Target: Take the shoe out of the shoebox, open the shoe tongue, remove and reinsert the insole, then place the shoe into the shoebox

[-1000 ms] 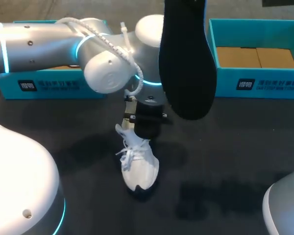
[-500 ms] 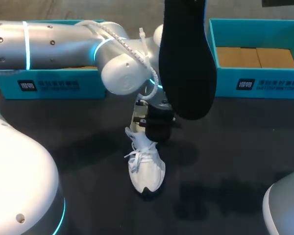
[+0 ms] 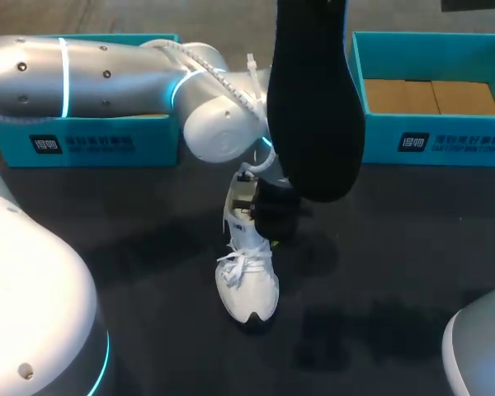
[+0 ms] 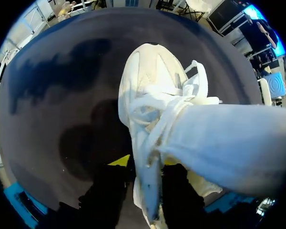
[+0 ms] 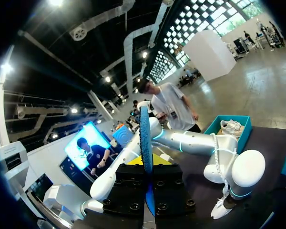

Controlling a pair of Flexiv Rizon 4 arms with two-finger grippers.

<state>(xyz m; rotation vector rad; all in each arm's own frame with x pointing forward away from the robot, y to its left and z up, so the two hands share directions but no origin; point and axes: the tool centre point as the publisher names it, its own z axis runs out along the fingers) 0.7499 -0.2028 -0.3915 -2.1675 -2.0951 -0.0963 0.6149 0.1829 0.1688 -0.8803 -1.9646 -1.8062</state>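
Resting on the dark table (image 3: pixel 412 247): white shoe (image 3: pixel 249 285), heel end pinched by the left gripper (image 4: pixel 144 163), a grip seen in left wrist view. Insole (image 3: pixel 313 107) is held high, clamped edge-on by the right gripper (image 5: pixel 147 163), which shows only in right wrist view; shoebox (image 3: pixel 433 136) well apart

The shoe (image 3: pixel 247 285) is lying at lower centre on the table (image 3: pixel 396 247), the left gripper (image 3: pixel 260 216) sitting just behind at its heel. The insole (image 3: pixel 313 107) is hanging at upper centre, between the left box (image 3: pixel 91 142) and the right box (image 3: pixel 433 139).
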